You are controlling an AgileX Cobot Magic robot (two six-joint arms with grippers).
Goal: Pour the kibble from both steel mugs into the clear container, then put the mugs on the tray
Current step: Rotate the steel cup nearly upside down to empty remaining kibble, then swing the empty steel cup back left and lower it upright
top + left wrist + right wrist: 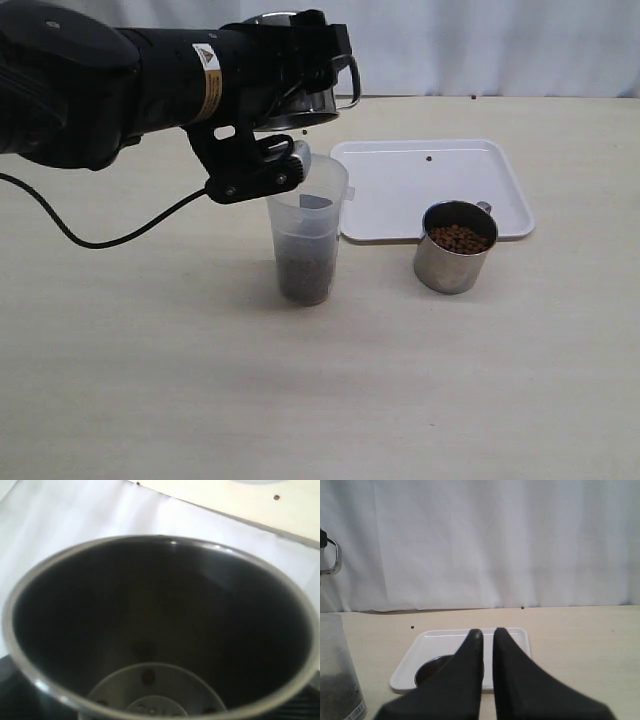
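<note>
- One steel mug (pixel 318 100) is gripped across its body by the left gripper (pixel 300 60) and is tipped mouth-down over the clear container (pixel 308 225); its loop handle sticks out on the side facing the tray.
- In the left wrist view this held mug (pixel 160 620) fills the frame. Its dark inside is almost bare, with only a few pellets seen at the bottom.
- No pellets are seen at the mug's lower lip, just above the container's opening.
- The clear container is stood upright on the table (pixel 320 400), left of the tray, and the kibble (pixel 305 275) fills roughly its lower third.
- Part of the container's upper rim is hidden in the exterior view by a black bracket (pixel 250 172) under the left arm.
- A black cable (pixel 100 238) is trailed over the table from that arm, well apart from the container.
- The tray (pixel 400 195) is laid flat behind and to the right of the container; a single stray pellet (pixel 428 158) is seen on it.
- The second mug (pixel 452 262) is stood upright at the tray's near right corner, nearly full of kibble. Whether it touches the rim cannot be told.
- Another loose pellet (pixel 473 97) is seen at the table's far edge, before the white curtain (pixel 500 45).
- The right gripper (pixel 487 632) is held with its fingers nearly together and nothing between them. It is kept back from the tray, and the second mug is partly hidden behind it in the right wrist view.
</note>
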